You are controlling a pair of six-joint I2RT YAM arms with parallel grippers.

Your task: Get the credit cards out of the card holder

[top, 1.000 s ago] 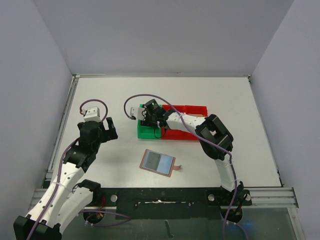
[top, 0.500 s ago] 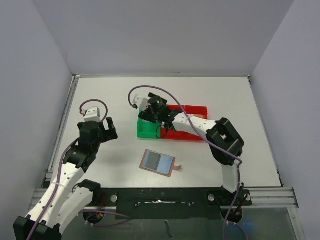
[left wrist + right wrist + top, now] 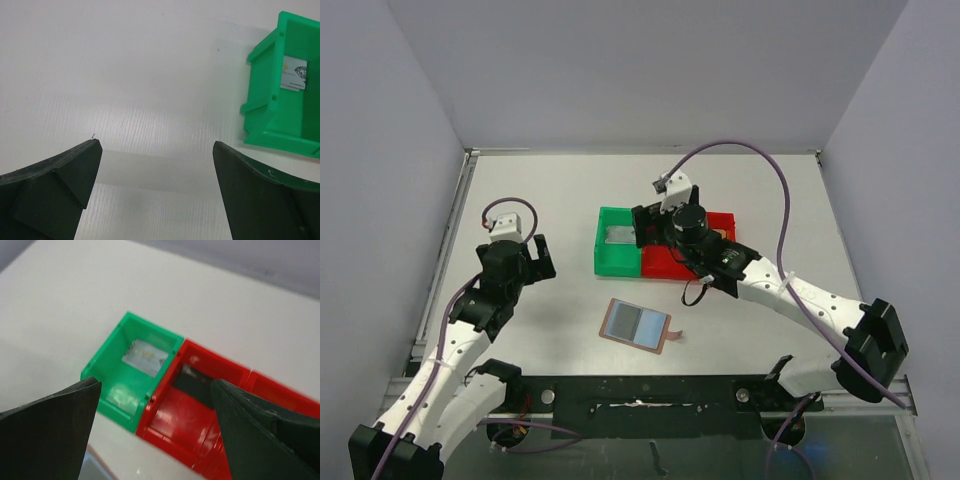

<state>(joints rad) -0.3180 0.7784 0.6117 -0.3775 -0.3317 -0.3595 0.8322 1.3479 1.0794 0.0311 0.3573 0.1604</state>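
Observation:
The card holder [image 3: 636, 325], tan-edged with grey-blue faces showing inside, lies flat near the table's front; its corner shows in the right wrist view [image 3: 94, 467]. A silver credit card [image 3: 618, 237] [image 3: 146, 356] [image 3: 294, 72] lies in the green bin [image 3: 616, 262]. A black card [image 3: 192, 382] rests in the red bin [image 3: 665, 268]. My right gripper [image 3: 650, 232] [image 3: 156, 385] hangs open and empty above the two bins. My left gripper [image 3: 538, 254] [image 3: 155, 145] stands open and empty over bare table, left of the green bin.
A second red bin [image 3: 715, 222] adjoins the first behind the right arm. Grey walls close the table on the left, back and right. A purple cable [image 3: 760, 160] arcs above the right arm.
The right gripper opened and pulled back rightward and upward from the green bin, where the silver card now lies uncovered. The left arm has barely moved.

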